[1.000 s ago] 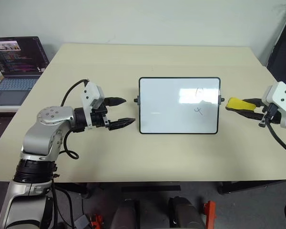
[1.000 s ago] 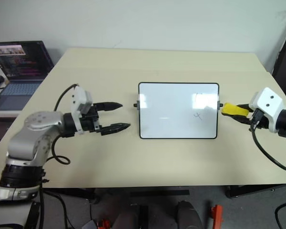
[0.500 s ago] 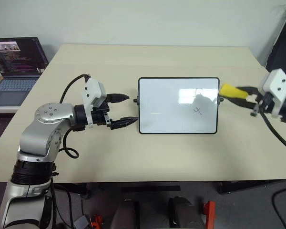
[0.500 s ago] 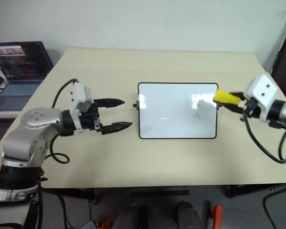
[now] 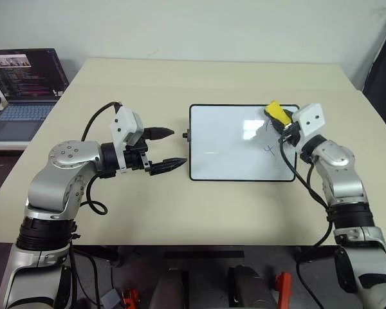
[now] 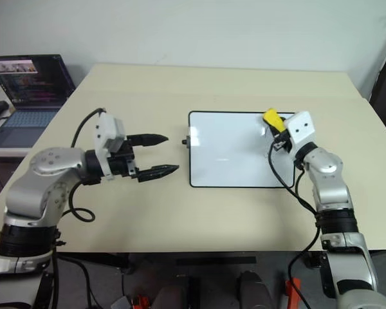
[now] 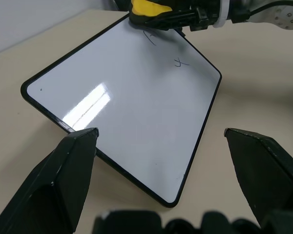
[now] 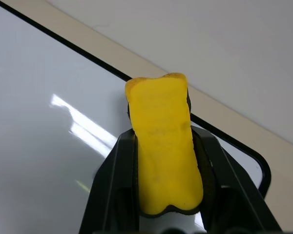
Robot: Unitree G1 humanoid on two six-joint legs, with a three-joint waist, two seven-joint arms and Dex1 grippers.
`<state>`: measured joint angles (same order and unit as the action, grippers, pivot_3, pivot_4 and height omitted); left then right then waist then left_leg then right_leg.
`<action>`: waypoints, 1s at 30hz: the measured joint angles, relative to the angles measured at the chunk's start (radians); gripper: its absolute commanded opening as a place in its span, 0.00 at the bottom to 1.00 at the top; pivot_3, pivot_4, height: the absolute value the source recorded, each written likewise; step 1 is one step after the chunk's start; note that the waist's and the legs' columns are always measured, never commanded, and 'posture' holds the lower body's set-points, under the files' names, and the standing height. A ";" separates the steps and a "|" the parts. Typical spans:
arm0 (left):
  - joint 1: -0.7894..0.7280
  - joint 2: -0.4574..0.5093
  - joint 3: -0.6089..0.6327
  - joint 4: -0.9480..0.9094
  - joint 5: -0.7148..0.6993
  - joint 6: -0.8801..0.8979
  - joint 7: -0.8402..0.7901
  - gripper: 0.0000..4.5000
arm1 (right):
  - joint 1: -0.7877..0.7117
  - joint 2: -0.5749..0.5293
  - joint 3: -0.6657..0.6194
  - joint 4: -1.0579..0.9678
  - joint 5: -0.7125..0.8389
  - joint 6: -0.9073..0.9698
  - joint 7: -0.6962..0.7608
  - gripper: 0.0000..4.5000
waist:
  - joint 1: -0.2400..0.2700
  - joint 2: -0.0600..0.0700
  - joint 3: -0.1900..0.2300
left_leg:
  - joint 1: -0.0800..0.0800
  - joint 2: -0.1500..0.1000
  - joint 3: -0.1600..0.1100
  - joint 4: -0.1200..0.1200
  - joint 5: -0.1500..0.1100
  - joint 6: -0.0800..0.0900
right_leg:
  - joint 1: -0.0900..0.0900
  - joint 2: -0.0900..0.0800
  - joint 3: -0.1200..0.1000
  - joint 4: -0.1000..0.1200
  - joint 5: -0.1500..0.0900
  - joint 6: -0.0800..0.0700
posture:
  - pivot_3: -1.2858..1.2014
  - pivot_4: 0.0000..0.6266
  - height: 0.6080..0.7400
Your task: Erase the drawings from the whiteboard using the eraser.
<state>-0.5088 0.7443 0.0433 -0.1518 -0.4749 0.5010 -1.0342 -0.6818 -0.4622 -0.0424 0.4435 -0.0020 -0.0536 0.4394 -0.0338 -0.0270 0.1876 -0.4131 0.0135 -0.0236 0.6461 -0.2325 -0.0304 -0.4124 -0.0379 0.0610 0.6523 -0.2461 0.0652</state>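
Eraser (image 5: 278,113) in its grip, the right claw (image 5: 282,122) now reaches over the far right corner of the whiteboard (image 5: 225,148), where a second ago it hung off the board's right edge above the desk (image 5: 180,206). The arm has swung inward and forward, and its fingers stay clamped on the yellow block, whose free end sits at the black frame near the corner. Whether the block already presses on the glossy surface cannot be told.

Drawings (image 5: 268,148) remain on the board: an x-like mark just below the claw, and a looped squiggle (image 7: 151,38) closer to the eraser, partly covered by it. A third mark is not made out.

Across the board, the left claw (image 5: 169,149) hovers beside the left edge with its fingers spread wide and empty, close to the small side knob but apart from it, much as before. A laptop (image 5: 22,84) sits open at the far left.

The move puts the eraser within reach of the marks; wiping looks set to begin, with all visible scribbles still to clear.
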 measured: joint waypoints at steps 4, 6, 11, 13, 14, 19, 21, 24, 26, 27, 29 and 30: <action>0.006 0.003 0.003 -0.002 0.000 0.011 0.002 1.00 | -0.047 0.000 0.018 0.089 -0.036 -0.030 -0.028 0.24 | -0.001 -0.001 0.000 | 0.009 0.000 0.000 0.000 0.000 0.000 | 0.008 0.000 0.000 0.001 0.000 0.000 | 0.52 0.24 1.00; 0.007 0.006 0.006 -0.002 0.000 0.015 0.005 1.00 | -0.042 0.000 0.034 0.101 -0.038 -0.036 -0.011 0.24 | -0.003 -0.002 -0.002 | 0.014 0.000 0.001 -0.001 0.000 0.000 | 0.012 0.000 0.001 0.003 -0.001 -0.001 | 0.52 0.24 1.00; 0.018 0.006 0.012 -0.008 0.000 0.017 0.020 1.00 | 0.042 0.006 0.090 0.046 -0.033 -0.034 0.117 0.24 | -0.022 -0.007 -0.005 | 0.031 0.001 0.001 -0.001 0.000 0.000 | 0.028 0.001 0.002 0.003 -0.004 -0.002 | 0.52 0.24 1.00; 0.018 0.006 0.012 -0.011 0.000 0.018 0.021 1.00 | 0.067 0.013 0.102 0.024 -0.022 -0.023 0.146 0.24 | -0.030 -0.007 -0.005 | 0.033 0.001 0.001 -0.001 0.000 0.000 | 0.028 0.002 0.004 0.005 -0.006 -0.003 | 0.52 0.24 1.00; 0.018 0.006 0.012 -0.014 0.000 0.018 0.021 1.00 | 0.073 0.017 0.106 0.020 -0.017 -0.019 0.151 0.24 | -0.032 -0.007 -0.005 | 0.034 0.001 0.001 0.000 0.000 0.001 | 0.028 0.002 0.004 0.006 -0.006 -0.003 | 0.52 0.24 1.00; 0.018 0.006 0.012 -0.017 0.000 0.019 0.020 1.00 | 0.037 0.022 0.104 0.062 -0.027 -0.021 0.102 0.24 | -0.035 -0.007 -0.005 | 0.034 0.001 0.001 0.000 0.002 0.003 | 0.028 0.003 0.005 0.007 -0.005 -0.003 | 0.52 0.24 1.00; 0.017 0.006 0.012 -0.017 0.000 0.019 0.020 1.00 | 0.004 0.017 0.096 0.094 -0.040 -0.024 0.050 0.24 | -0.034 -0.007 -0.005 | 0.034 0.001 0.002 0.000 0.002 0.003 | 0.028 0.003 0.006 0.007 -0.005 -0.003 | 0.52 0.24 1.00; 0.015 0.005 0.011 -0.016 0.000 0.020 0.020 1.00 | -0.050 0.005 0.068 0.155 -0.064 -0.023 -0.057 0.24 | -0.032 -0.007 -0.005 | 0.034 0.001 0.002 0.000 0.002 0.003 | 0.027 0.003 0.006 0.007 -0.005 -0.003 | 0.52 0.24 1.00; 0.011 0.005 0.011 -0.016 0.000 0.020 0.020 1.00 | -0.062 -0.012 0.052 0.178 -0.071 -0.024 -0.093 0.24 | -0.030 -0.008 -0.005 | 0.033 0.001 0.002 0.000 0.002 0.003 | 0.027 0.003 0.006 0.006 -0.005 -0.003 | 0.52 0.24 1.00; 0.010 0.005 0.011 -0.016 0.000 0.020 0.020 1.00 | -0.062 -0.013 0.049 0.180 -0.072 -0.024 -0.094 0.24 | -0.030 -0.008 -0.005 | 0.033 0.001 0.002 -0.001 0.002 0.003 | 0.027 0.003 0.006 0.006 -0.005 -0.003 | 0.52 0.24 1.00; 0.005 0.004 0.011 -0.016 0.000 0.020 0.020 1.00 | -0.061 -0.007 0.050 0.174 -0.072 -0.026 -0.090 0.24 | -0.029 -0.008 -0.005 | 0.033 0.001 0.002 -0.001 0.002 0.003 | 0.027 0.003 0.005 0.006 -0.005 -0.003 | 0.52 0.24 1.00; 0.003 0.004 0.011 -0.016 0.000 0.020 0.020 1.00 | -0.057 -0.006 0.051 0.167 -0.071 -0.025 -0.085 0.24 | -0.029 -0.008 -0.005 | 0.033 0.001 0.002 -0.001 0.002 0.003 | 0.027 0.003 0.005 0.006 -0.004 -0.002 | 0.52 0.24 1.00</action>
<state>-0.5053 0.7486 0.0543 -0.1679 -0.4748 0.5208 -1.0142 -0.7386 -0.4678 0.0087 0.6102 -0.0734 -0.0788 0.3540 -0.0624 -0.0347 0.1828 -0.3805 0.0143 -0.0219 0.6450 -0.2307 -0.0279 -0.3856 -0.0353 0.0664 0.6582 -0.2505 0.0630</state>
